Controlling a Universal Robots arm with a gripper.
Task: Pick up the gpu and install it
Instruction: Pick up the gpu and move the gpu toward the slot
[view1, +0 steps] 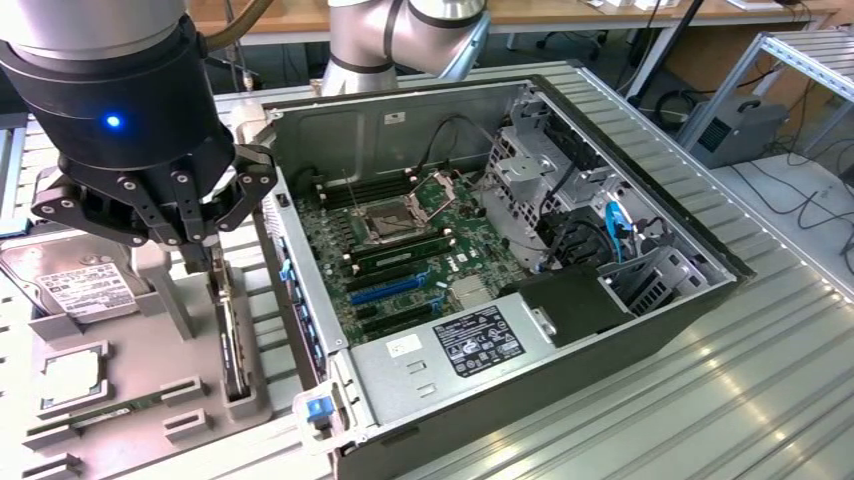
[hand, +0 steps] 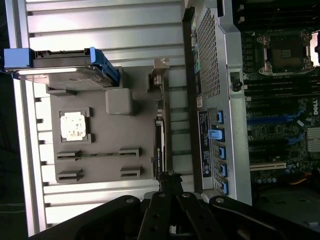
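1. The gpu (view1: 230, 330) (hand: 158, 145), a thin flat card with a dark face, stands on edge in a slot of a grey moulded tray (view1: 134, 380) (hand: 100, 145), along the tray edge nearest the case.
2. The black gripper (view1: 198, 245) (hand: 170, 182) hangs right over one end of the card's top edge. Whether its jaws are gripping it cannot be told.
3. Just beside the tray, an open grey metal computer case (view1: 641, 130) (hand: 210, 75) lies on the ribbed metal worktop (view1: 747, 400) (hand: 100, 30) with its open side up, leaving only a narrow gap between the card and the case wall.
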